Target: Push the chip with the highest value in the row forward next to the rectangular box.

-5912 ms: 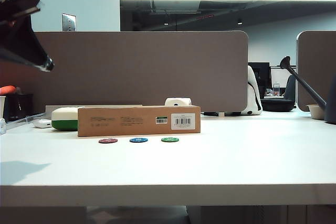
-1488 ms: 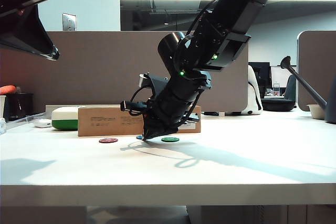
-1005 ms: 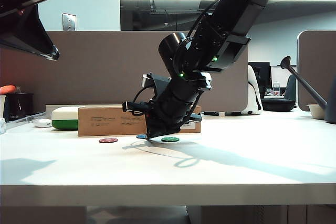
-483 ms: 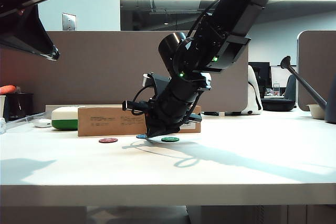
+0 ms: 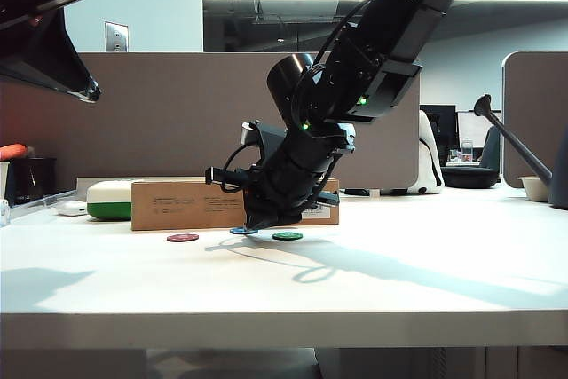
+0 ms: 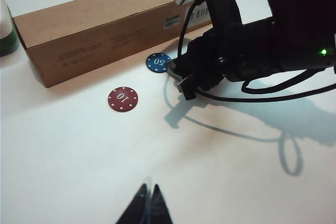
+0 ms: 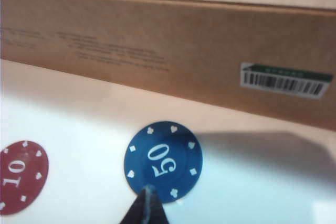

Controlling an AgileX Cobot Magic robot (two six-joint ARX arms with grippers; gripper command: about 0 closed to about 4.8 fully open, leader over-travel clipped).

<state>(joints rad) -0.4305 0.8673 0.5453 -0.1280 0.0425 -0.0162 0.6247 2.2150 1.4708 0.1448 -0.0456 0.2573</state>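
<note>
My right gripper (image 7: 148, 203), fingers pinched together, on blue chip (image 7: 163, 161); I'll nudge slow, straight to box (image 7: 173, 51). Left gripper (image 6: 148, 205) (also pinched) parked high.

Blue chip (image 7: 163, 161) flat near brown box (image 7: 173, 51)

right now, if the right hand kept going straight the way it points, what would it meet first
The right hand, shut, touches the blue chip; pushing on, chip and hand would likely meet the brown box.

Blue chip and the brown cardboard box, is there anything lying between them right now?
Nothing: in the right wrist view only bare white table separates the blue chip from the cardboard box.
</note>
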